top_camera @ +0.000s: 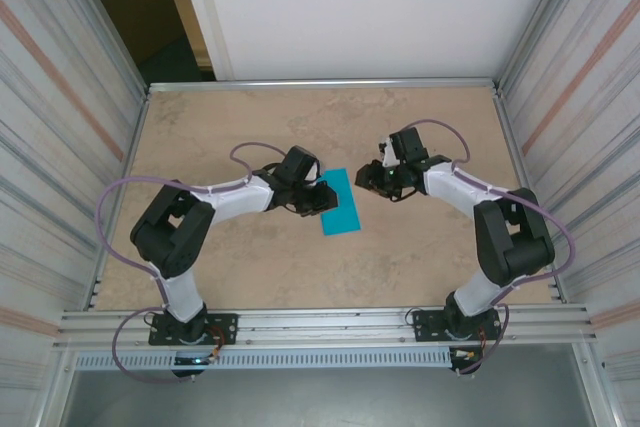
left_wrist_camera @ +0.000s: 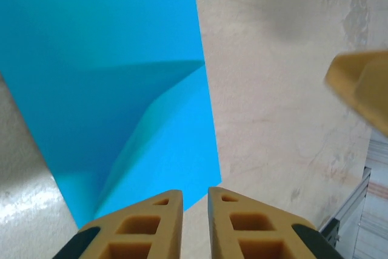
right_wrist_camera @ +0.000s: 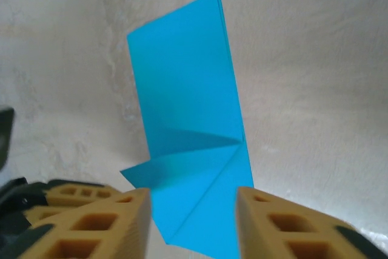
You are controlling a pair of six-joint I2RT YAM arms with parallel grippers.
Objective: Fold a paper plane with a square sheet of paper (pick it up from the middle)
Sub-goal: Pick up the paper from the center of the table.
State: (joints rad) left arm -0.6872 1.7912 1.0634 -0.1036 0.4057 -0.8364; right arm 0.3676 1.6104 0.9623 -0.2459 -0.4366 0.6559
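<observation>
Turquoise sheet of paper (top_camera: pixel 338 203), halved lengthwise, corner flap folded

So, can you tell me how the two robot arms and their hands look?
The left arm and the right arm have bulky black joints, white links and a thin lilac cable looping alongside. The left hand and right hand each carry two blunt mustard-yellow fingers with rectangular moulded pockets.
</observation>
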